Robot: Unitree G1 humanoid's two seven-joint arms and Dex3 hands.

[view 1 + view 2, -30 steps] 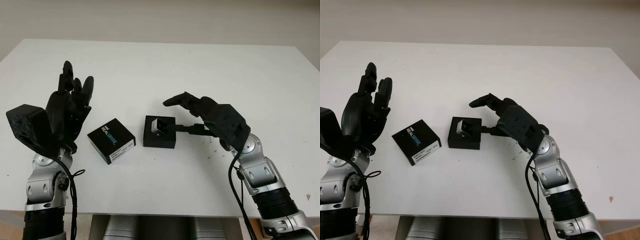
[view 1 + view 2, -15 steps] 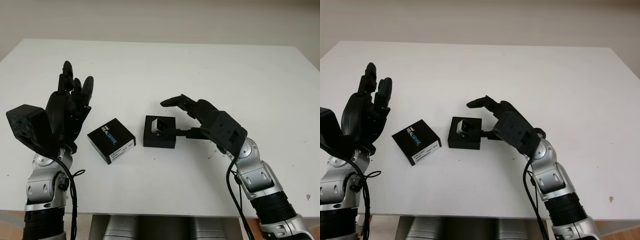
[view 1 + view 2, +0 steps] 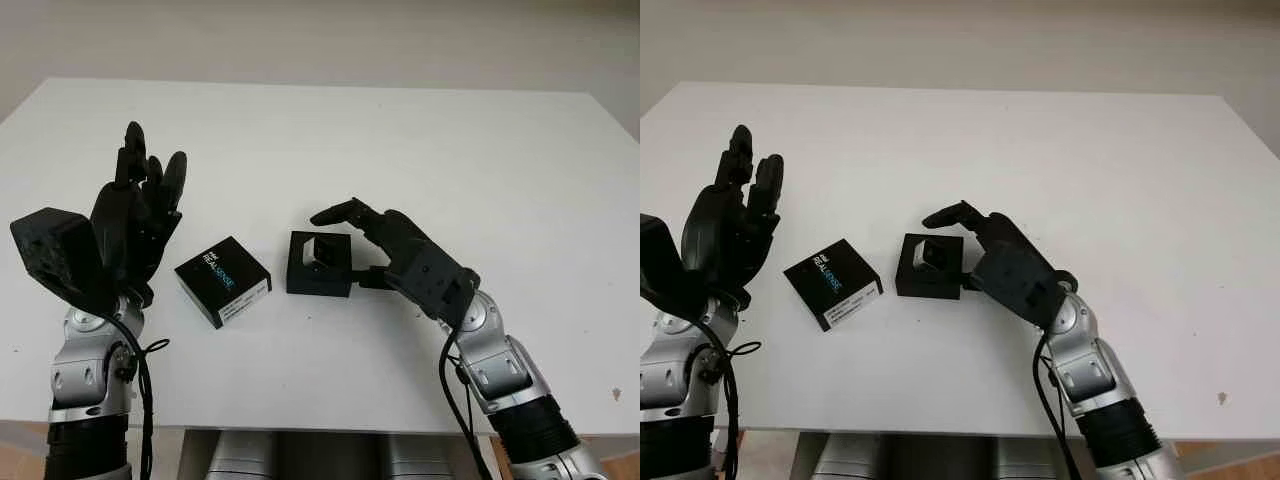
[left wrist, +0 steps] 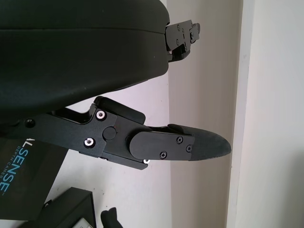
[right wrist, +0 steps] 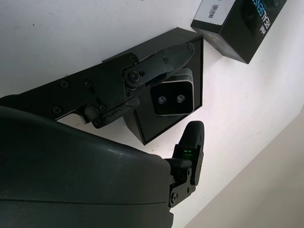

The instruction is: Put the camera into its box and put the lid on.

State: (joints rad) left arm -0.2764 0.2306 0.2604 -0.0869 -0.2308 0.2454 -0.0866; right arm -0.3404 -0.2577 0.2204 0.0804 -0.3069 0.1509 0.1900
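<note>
Camera (image 3: 322, 250), a small silver block, sits inside the open black box (image 3: 318, 265) near the middle of the white table (image 3: 400, 140). In the right wrist view its face shows two small screw holes, and it stands up near the middle of the box rather than lying flat.

The right hand (image 3: 400, 262) is right at the box. One finger (image 3: 335, 211) arches over the far edge, above the camera, while another reaches in over the box from the right, beside the camera; whether it touches I cannot tell. The fingers are spread wide around the box and grip nothing.

The lid (image 3: 222, 280), black with "REALSENSE" printed on top and a white label on its side, lies on the table just left of the box, a narrow strip of table between them. It is turned at an angle to the box.

The left hand (image 3: 135, 220) is raised above the table's left side, well left of the lid, palm toward the middle and fingers pointing up. It holds nothing and is open. In the left wrist view the lid's lettering shows past the hand's black shell.
</note>
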